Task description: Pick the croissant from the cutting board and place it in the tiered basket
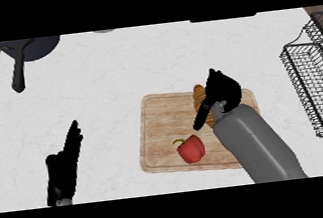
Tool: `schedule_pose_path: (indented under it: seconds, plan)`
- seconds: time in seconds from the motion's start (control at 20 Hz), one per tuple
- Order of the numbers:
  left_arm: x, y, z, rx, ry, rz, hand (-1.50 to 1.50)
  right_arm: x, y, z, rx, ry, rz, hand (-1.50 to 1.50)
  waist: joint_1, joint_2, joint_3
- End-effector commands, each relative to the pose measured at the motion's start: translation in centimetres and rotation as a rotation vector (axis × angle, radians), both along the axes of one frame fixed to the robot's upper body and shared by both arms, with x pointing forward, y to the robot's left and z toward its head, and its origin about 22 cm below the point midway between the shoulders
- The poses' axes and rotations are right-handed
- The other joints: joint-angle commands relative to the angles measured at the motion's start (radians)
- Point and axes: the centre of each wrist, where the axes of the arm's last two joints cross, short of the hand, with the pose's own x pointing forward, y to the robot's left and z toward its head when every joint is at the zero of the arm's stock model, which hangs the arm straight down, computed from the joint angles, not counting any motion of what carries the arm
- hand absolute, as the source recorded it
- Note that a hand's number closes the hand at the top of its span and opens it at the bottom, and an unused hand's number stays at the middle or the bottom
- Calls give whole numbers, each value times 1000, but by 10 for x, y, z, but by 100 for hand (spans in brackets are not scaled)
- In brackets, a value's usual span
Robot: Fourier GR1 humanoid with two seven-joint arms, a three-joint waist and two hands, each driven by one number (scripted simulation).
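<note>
On the wooden cutting board [161,131] lies the golden-brown croissant [200,94], mostly hidden under my right hand [222,91]. That hand sits over the croissant near the board's far right corner, fingers pointing away and thumb stretched down along the croissant's left side; the fingers are not seen closed round it. The black wire tiered basket [317,78] stands at the right edge of the counter, well to the right of the hand. My left hand [63,165] rests open at the lower left, fingers up.
A red bell pepper [191,149] lies on the board's near part, just left of my right forearm. A dark frying pan [28,50] with its handle pointing toward me sits at the far left. Wooden counter edges show at both upper corners.
</note>
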Motion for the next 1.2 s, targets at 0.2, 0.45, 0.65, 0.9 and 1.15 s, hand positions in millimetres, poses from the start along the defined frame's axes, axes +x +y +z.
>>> schedule_pose_path:
  seconds: [0.2,0.45,0.65,0.9,1.15]
  plan:
    - [-16,-7,-9,6,-11,4,0,7,4,-16,-24,101,-110,-150,7,1,0]
    - [6,-9,0,3,10,-8,0,-1,13,-29,-32,143,-90,-150,7,1,0]
    - [-8,-4,5,8,7,-3,0,3,-14,-45,-30,104,-84,150,3,1,0]
    - [-9,-1,-24,-4,8,-7,0,1,-3,-46,5,80,-7,150,3,2,0]
    - [-6,-1,8,-5,-3,-14,0,4,11,-59,-129,-9,71,150,12,2,0]
